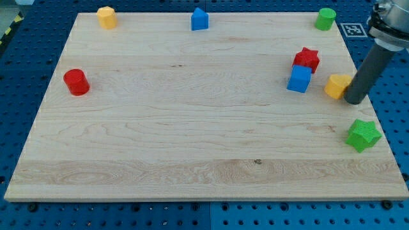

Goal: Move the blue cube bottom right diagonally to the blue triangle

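Blue cube point(299, 79) beside red star point(307, 59), my tip point(354, 99) right

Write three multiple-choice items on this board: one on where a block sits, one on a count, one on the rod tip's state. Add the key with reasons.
1. Where is the blue cube relative to the red star?
A. at the view's far left
B. just below it, slightly left
C. above it, at the top edge

2. How many green blocks are on the board?
A. one
B. two
C. three

3. What is my tip doing?
A. pressing on the red cylinder
B. resting against the blue triangle
C. standing at the right side of the yellow block

Key:
1 B: the cube sits directly under the star, at the view's right.
2 B: a green cylinder sits at the top right and a green star at the lower right.
3 C: the tip stands beside the yellow block, far from the red cylinder and the blue triangle.
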Controlling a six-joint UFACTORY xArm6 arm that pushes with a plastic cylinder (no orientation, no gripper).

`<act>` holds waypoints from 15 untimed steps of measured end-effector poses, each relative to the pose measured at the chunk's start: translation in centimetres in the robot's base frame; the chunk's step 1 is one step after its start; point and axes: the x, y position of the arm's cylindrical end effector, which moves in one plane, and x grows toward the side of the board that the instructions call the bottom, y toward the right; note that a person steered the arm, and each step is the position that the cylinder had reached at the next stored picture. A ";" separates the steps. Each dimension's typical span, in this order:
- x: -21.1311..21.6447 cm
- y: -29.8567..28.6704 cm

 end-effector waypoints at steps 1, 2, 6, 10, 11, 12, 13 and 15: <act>-1.1 0.0; 0.1 1.4; -1.3 -4.3; -6.3 -13.1; -8.6 -14.4; -14.6 -15.9; -16.4 -12.8; -14.9 -5.6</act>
